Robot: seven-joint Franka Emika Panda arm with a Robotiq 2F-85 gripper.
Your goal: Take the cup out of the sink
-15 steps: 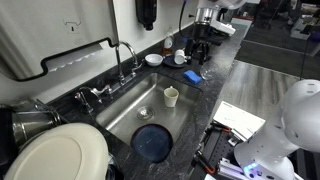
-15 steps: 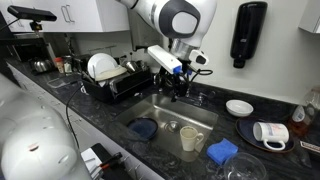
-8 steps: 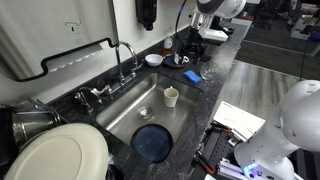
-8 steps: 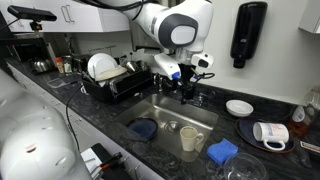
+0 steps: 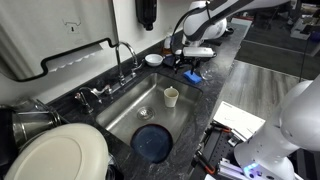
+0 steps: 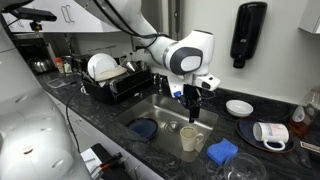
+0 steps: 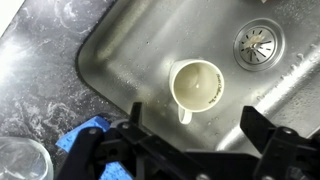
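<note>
Pointing down, gripper [image 6: 192,112] over cup [image 7: 196,84], jaws apart

I see a round dark blue plate [image 5: 152,143] lying flat and a blue rectangular sponge [image 6: 222,151] on the dark speckled countertop [image 6: 100,115]. 1 shallow white bowl [image 6: 239,107] sits near the wall, and a black wire dish rack [image 6: 115,85] holds large white plates [image 6: 102,66].

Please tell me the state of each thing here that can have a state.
cup, upright, empty, inside the sink
sink, not filled with water
gripper, open, above the cup
faucet, not running
dark blue plate, lying flat in the sink
</note>
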